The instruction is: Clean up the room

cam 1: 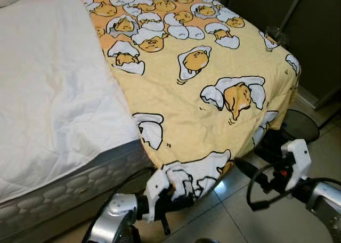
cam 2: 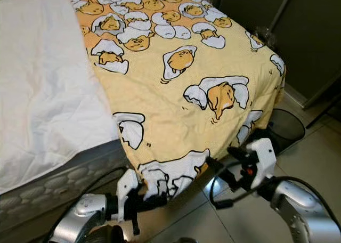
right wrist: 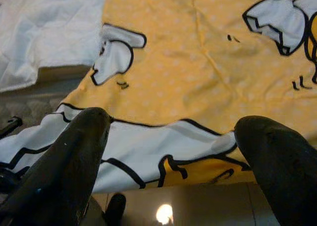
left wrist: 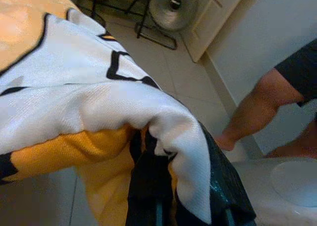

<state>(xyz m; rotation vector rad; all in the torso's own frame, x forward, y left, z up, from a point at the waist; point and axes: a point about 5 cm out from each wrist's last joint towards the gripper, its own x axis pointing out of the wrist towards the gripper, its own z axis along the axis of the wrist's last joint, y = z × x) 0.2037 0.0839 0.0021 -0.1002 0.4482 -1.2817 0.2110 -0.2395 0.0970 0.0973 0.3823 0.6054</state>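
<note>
A yellow blanket (cam 1: pixel 202 94) printed with cartoon eggs covers the right half of the bed and hangs over its foot corner. My left gripper (cam 1: pixel 178 200) is low at the drooping hem and shut on it. In the left wrist view the cloth (left wrist: pixel 124 112) folds over the black fingers (left wrist: pixel 148 196). My right gripper (cam 1: pixel 241 167) is just right of that hem, about level with the bed's top. Its two fingers (right wrist: pixel 74 156) stand wide open, with the blanket's edge (right wrist: pixel 168 141) ahead of them and nothing held.
A white mattress pad (cam 1: pixel 53 94) lies bare on the bed's left half, above the grey quilted mattress side (cam 1: pixel 69 184). A floor fan (left wrist: pixel 171 5) stands past the bed's corner on the tiled floor (cam 1: pixel 277 211). A person's leg (left wrist: pixel 257 107) is close by.
</note>
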